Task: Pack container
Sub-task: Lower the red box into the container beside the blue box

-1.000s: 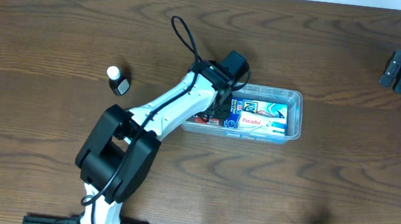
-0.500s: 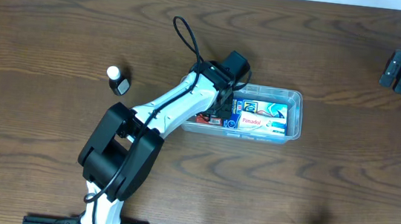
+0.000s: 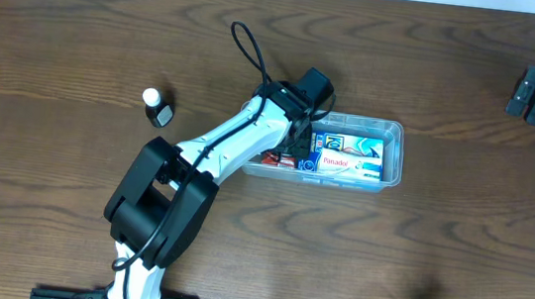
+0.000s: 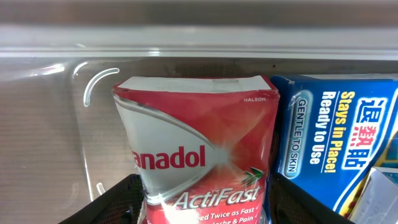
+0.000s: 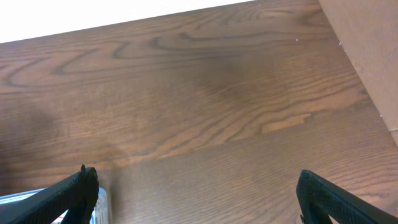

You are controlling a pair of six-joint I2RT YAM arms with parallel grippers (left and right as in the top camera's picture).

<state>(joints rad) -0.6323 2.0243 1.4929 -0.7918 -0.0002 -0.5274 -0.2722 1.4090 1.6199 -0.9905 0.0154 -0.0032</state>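
The container (image 3: pixel 397 135) is a clear plastic tub at mid-table, holding several medicine boxes. My left gripper (image 3: pixel 296 149) reaches down into its left end. In the left wrist view its fingers (image 4: pixel 118 199) stand on either side of a red Panadol ActiFast box (image 4: pixel 199 137), slightly apart from it, so the gripper (image 4: pixel 202 208) is open. That box lies on the container floor (image 4: pixel 56 124) next to a blue box (image 4: pixel 336 137). My right gripper (image 3: pixel 530 95) hovers far off at the table's right edge, wide open (image 5: pixel 199 199) and holding nothing.
A small dark bottle with a white cap (image 3: pixel 158 109) stands on the wood table left of the container. A white Panadol box (image 3: pixel 341 163) and a blue box (image 3: pixel 353 145) fill the tub's middle. A corner of the tub (image 5: pixel 25 200) shows in the right wrist view.
The left gripper's jaws have spread apart around the red box inside the container. The arm has barely shifted. The right arm has not moved.
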